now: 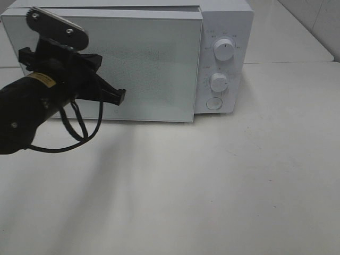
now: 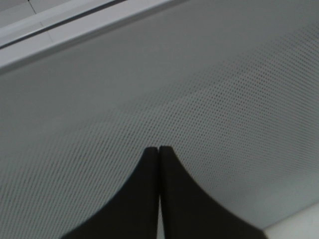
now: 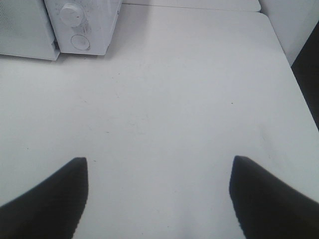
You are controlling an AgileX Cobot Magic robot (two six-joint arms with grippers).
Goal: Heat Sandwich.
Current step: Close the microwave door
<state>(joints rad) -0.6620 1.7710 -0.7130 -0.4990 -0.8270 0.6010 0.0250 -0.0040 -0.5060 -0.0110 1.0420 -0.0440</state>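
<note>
The sandwich is out of view in every frame. A white microwave (image 1: 223,32) stands at the back of the table with its perforated door (image 1: 154,69) closed or nearly so. My left gripper (image 1: 121,97) is shut with nothing in it, its tips close against the door's middle part. In the left wrist view the two black fingertips (image 2: 149,164) meet in front of the dotted door panel (image 2: 209,99). My right gripper (image 3: 158,162) stands open over the bare table, well away from the microwave (image 3: 84,25), and does not show in the exterior high view.
Two white knobs (image 1: 223,49) and a round button (image 1: 214,103) sit on the microwave's right panel. The white table (image 1: 212,186) stretches in front of it. A black cable (image 1: 79,130) loops under my left arm. A dark gap (image 3: 306,74) marks the table's edge.
</note>
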